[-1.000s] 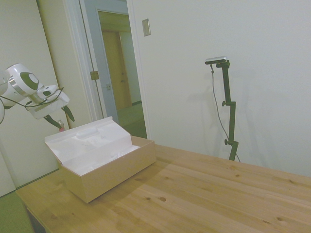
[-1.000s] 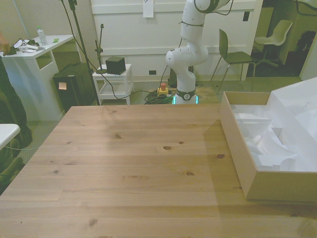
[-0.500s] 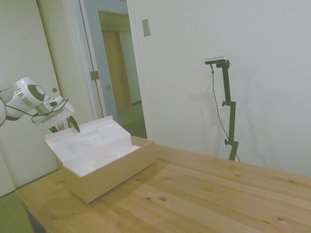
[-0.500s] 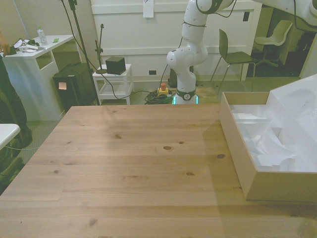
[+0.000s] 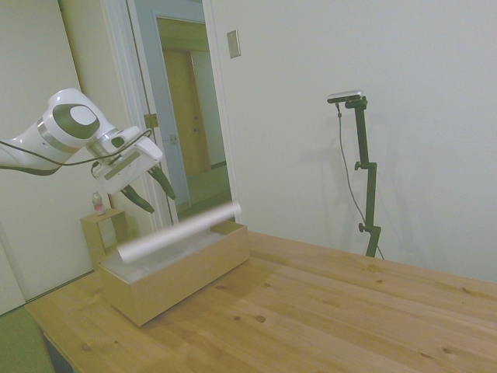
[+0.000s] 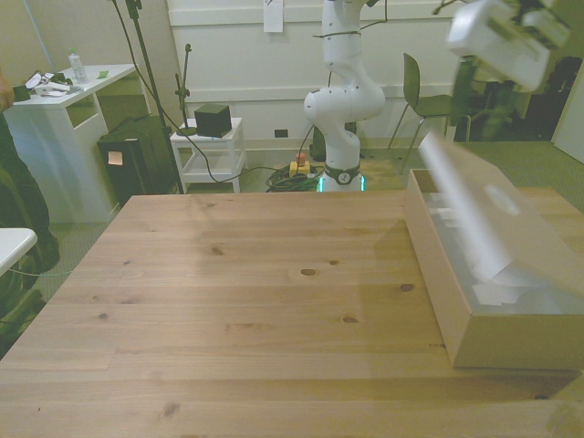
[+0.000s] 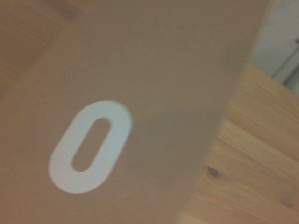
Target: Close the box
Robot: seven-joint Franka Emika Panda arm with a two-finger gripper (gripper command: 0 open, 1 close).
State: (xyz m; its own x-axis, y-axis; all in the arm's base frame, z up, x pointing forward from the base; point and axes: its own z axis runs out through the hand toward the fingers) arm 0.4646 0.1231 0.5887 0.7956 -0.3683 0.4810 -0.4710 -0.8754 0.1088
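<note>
The cardboard box (image 5: 175, 268) sits at the end of the wooden surface (image 5: 326, 311) nearest the arm in the side view, over on the front view's right. Its hinged lid (image 5: 180, 231) is caught partway down and motion-blurred, hanging at a slant over the white inside, free edge well above the front wall, so it's not shut. From the wrist camera the lid's tan outer face (image 7: 140, 84) fills most of the shot, with a white oval ring (image 7: 89, 147) around a slot on it, and bare wood grain off to one side. The gripper (image 5: 149, 193) hovers above the back of the box, clear of the lid, dark fingers (image 5: 162, 183) pointing down and splayed apart with nothing between them. The white arm (image 5: 46, 136) comes in roughly level, wrist tilted down toward the box. Behind the box there's a small wooden stand (image 5: 105, 233) with a little bottle (image 5: 98, 203) on top.
</note>
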